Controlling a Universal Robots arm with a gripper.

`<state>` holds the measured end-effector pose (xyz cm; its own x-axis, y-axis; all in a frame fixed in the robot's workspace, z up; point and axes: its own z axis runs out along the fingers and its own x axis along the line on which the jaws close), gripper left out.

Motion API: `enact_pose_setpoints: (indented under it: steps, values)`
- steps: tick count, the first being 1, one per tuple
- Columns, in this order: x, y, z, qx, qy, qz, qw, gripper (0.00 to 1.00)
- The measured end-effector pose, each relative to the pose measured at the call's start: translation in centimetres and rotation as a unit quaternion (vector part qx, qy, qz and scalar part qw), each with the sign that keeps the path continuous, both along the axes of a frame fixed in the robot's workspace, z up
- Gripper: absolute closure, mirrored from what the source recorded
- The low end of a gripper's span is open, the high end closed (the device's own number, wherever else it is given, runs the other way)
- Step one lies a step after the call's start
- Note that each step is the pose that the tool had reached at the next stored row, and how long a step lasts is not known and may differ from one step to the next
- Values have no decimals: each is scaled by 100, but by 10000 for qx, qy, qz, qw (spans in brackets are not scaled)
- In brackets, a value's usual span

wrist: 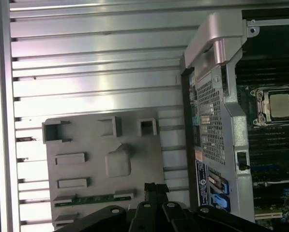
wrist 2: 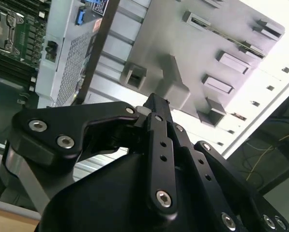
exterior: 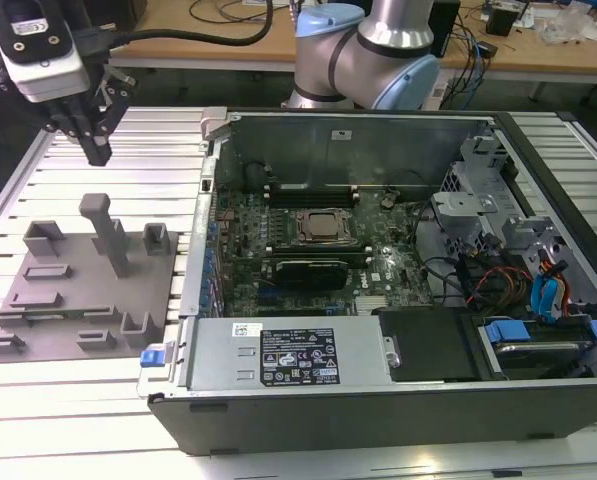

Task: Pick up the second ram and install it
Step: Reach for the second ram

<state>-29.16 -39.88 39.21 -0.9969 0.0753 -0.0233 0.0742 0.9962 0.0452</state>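
The second ram (wrist: 93, 198) is a thin green stick standing on its long edge in a slot of the grey holder tray (wrist: 134, 145); in the second wrist view it is a narrow strip (wrist 2: 225, 37) on that tray. My gripper (exterior: 96, 150) hangs high over the slatted table, just past the tray's (exterior: 78, 290) far edge in the exterior view. Its black fingers (wrist 2: 156, 108) are pressed together, shut on nothing. In the first wrist view the fingertips (wrist: 154, 187) sit close to the ram's end of the tray.
The open computer case (exterior: 378, 400) lies at the exterior view's right of the tray, with its motherboard and processor socket (exterior: 323, 228) exposed. A tall post (exterior: 106, 232) rises from the tray. The arm's base (exterior: 363, 55) stands behind the case. Cables crowd the case's right side.
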Motion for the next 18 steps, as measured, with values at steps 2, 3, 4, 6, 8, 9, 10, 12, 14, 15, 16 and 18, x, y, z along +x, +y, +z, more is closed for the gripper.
enact_pose_setpoints:
  steps: [2, 3, 4, 6, 8, 9, 10, 12, 14, 15, 16, 18]
  values:
    - [-61, 0, 0, 0, 0, 0, 10000, 92]
    - [-92, 0, -1, 0, 0, 0, 10000, 92]
    - [-127, 0, -1, 0, 0, -1, 10000, 92]
    - [-202, 0, -2, 0, 0, 0, 10000, 92]
    - [-244, 0, -2, 0, 0, 0, 10000, 92]
    - [-278, 0, -2, 0, 0, 0, 10000, 92]
    - [-334, 0, -3, 0, 0, 0, 10000, 92]
    - [-470, 0, -5, 0, 0, 0, 10000, 92]
    - [-584, 0, -7, 0, 0, 0, 10000, 92]
    - [-650, 0, -8, 0, 0, 0, 10000, 92]
    - [-684, 0, -8, 0, 0, 0, 10000, 92]
    - [-755, 0, -10, 0, 0, 0, 10000, 92]
